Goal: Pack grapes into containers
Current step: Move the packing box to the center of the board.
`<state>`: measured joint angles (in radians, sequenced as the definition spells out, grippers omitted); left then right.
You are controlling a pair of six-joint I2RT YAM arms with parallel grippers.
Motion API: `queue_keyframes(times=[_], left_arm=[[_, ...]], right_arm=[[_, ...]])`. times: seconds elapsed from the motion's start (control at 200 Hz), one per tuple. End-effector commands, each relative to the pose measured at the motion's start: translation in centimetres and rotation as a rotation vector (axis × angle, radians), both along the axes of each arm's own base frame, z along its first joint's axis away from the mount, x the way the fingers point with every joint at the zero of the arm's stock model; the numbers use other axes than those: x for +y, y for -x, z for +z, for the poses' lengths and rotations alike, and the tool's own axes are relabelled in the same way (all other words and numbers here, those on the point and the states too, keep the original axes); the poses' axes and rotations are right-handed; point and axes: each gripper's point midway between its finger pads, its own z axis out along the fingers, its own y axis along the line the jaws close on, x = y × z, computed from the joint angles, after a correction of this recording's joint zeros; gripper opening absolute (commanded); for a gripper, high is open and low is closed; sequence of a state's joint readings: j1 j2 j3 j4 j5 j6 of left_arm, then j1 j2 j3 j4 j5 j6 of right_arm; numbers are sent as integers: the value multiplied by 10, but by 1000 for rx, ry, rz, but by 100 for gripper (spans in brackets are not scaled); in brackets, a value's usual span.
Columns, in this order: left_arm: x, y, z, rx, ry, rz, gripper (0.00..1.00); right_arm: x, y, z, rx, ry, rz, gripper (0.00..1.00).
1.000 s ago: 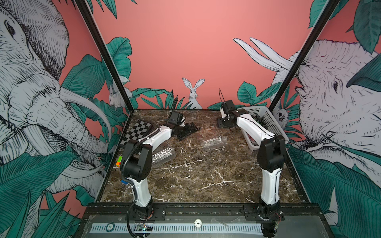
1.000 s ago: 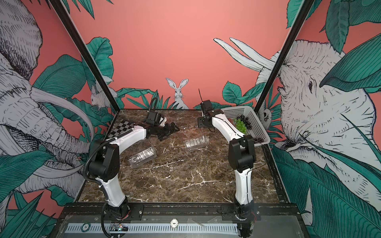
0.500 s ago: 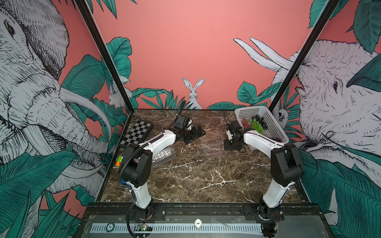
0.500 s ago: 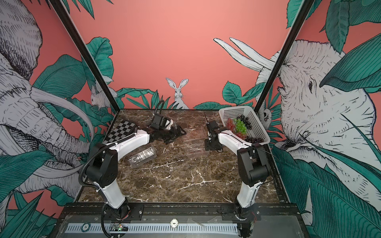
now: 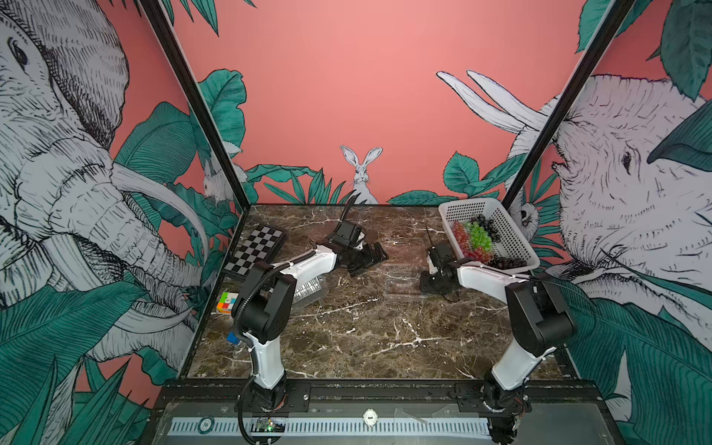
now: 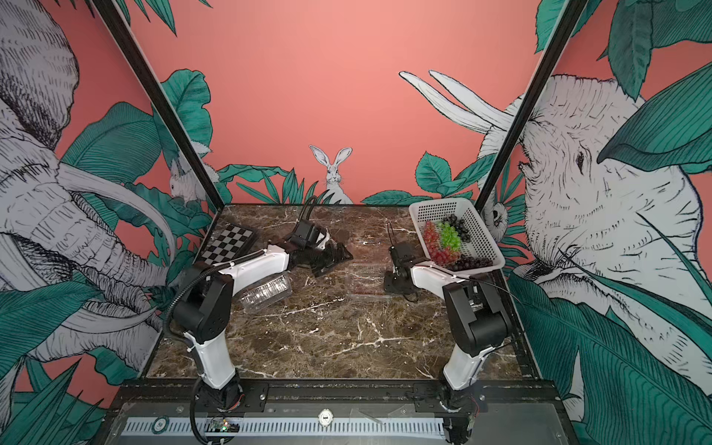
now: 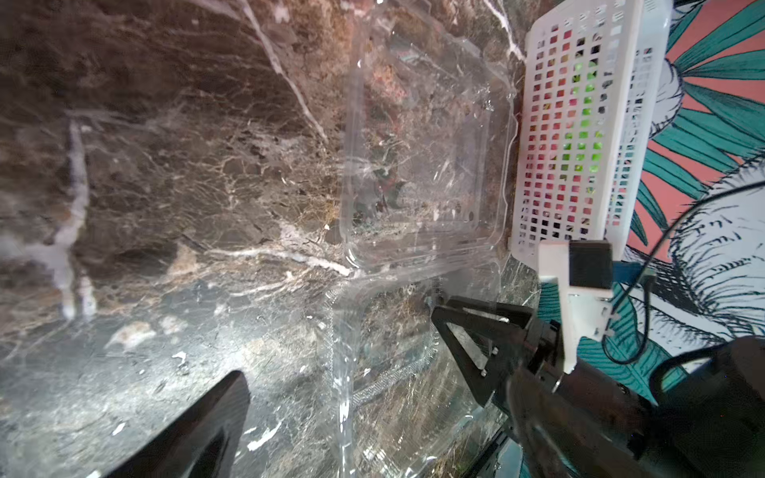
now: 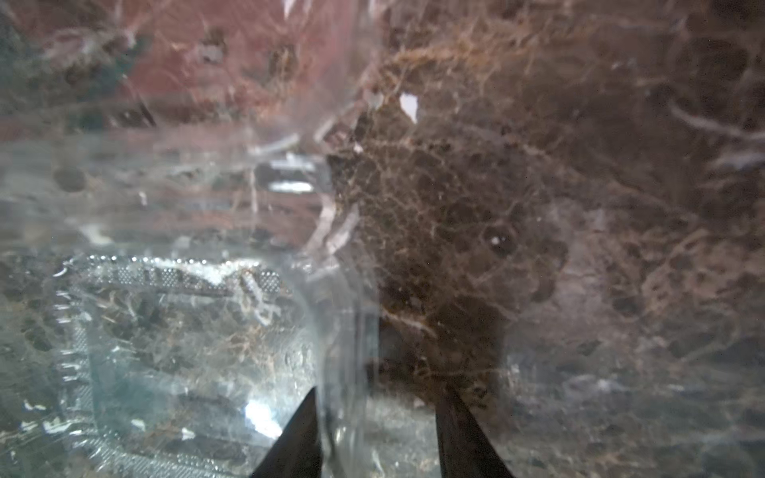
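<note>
Grapes (image 5: 473, 237) wait in the white basket (image 5: 466, 203) while the right gripper (image 8: 378, 409) stands with jaws a little apart over the edge of the open container (image 5: 402, 279) and the left gripper (image 5: 368, 262) is spread wide nearby, so next the right one should pinch that edge gently

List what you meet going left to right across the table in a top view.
Checkerboard → closed clear container → left gripper → open clear container → right gripper → white basket holding the grapes.
</note>
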<state>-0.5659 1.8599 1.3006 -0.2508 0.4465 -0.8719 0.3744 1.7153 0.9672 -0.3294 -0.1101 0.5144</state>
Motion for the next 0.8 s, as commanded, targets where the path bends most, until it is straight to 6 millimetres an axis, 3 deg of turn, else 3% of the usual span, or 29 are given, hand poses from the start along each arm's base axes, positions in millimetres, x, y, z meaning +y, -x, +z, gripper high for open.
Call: queue_keyframes(times=[0.0,0.115,0.23,0.53,0.625,0.74,0.795], left_arm=[[-10,-2,5,-5,25,0,99],[-13,-4,9,-8,30,-2,100],[-14,-5,12,-11,30,-4,99],[-17,-9,11,-2,35,-3,100],[-20,-11,12,0,41,-7,100],[-22,-13,12,2,40,-14,100],[-23,-14,11,3,41,-17,100]], right_arm=[[3,-28,12,-121,-44,-81,38],[1,-49,17,-206,-21,-102,23],[1,-69,17,-225,22,-101,16],[5,-119,25,-334,60,-122,5],[17,-136,32,-387,39,-64,5],[24,-147,25,-366,72,8,6],[29,-158,33,-388,66,31,7]])
